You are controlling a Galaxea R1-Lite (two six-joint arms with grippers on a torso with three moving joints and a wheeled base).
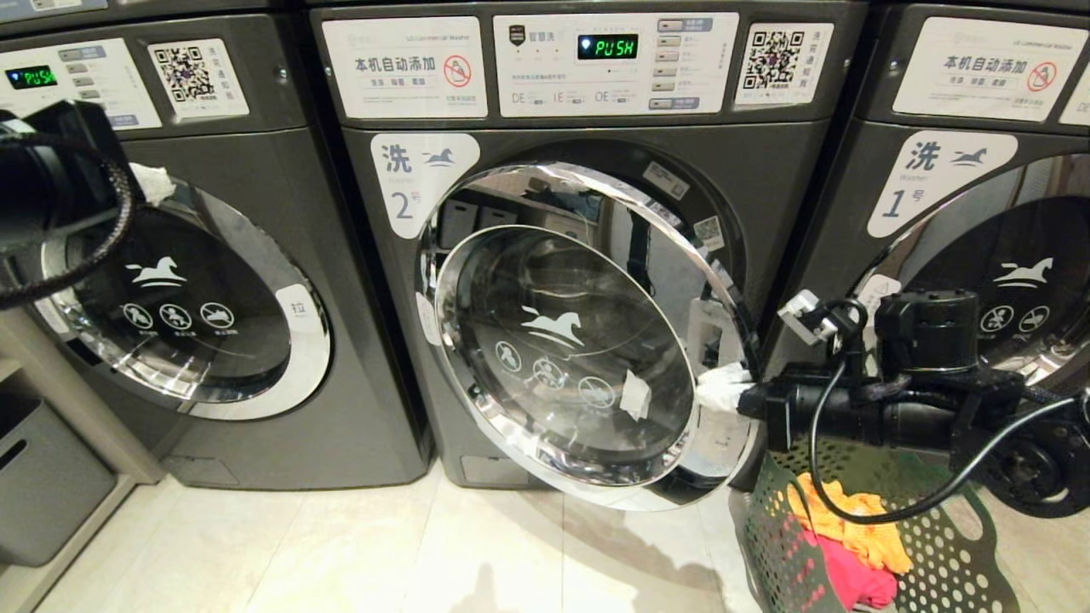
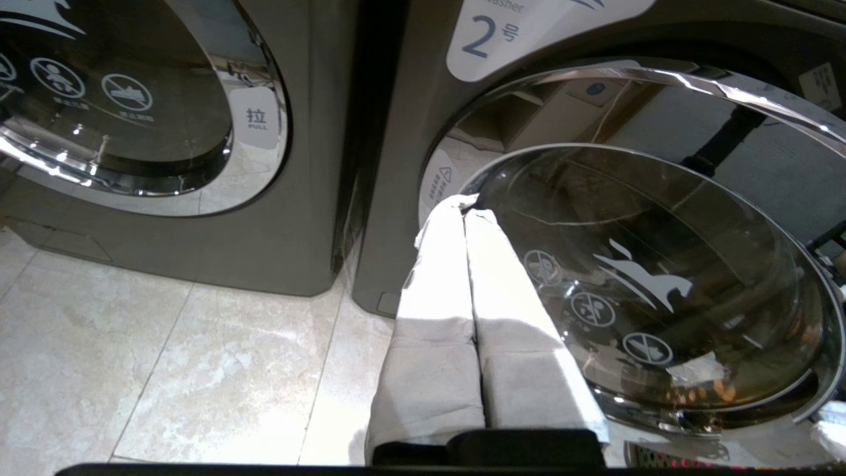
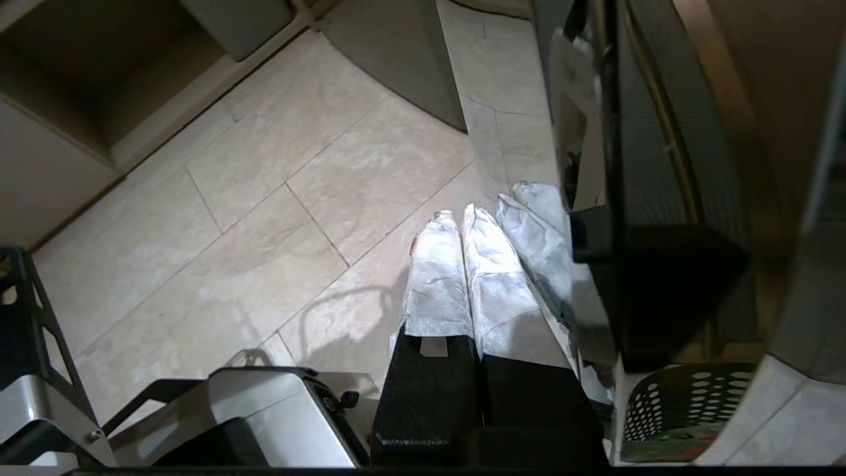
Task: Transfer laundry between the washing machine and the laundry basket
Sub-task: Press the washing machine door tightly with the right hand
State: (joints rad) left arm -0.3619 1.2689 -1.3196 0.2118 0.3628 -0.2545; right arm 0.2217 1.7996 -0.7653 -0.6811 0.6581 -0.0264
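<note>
On the pale tiled floor (image 1: 383, 553), the washing machine (image 1: 579, 255) door hangs open; the right claw (image 1: 724, 390) (clenched, empty) touches its rim, the laundry (image 1: 851, 545) in the laundry basket (image 1: 954, 562) just below. The left claw (image 2: 466, 218) is clenched too.

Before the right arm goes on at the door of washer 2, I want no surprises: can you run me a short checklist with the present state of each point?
1. washing machine door swung open: ok.
2. right gripper shut, empty, at the door's edge: ok.
3. left gripper shut, empty: ok.
4. laundry basket beside the door: ok.
5. laundry in basket: ok.
6. Drum empty: cannot tell.
</note>
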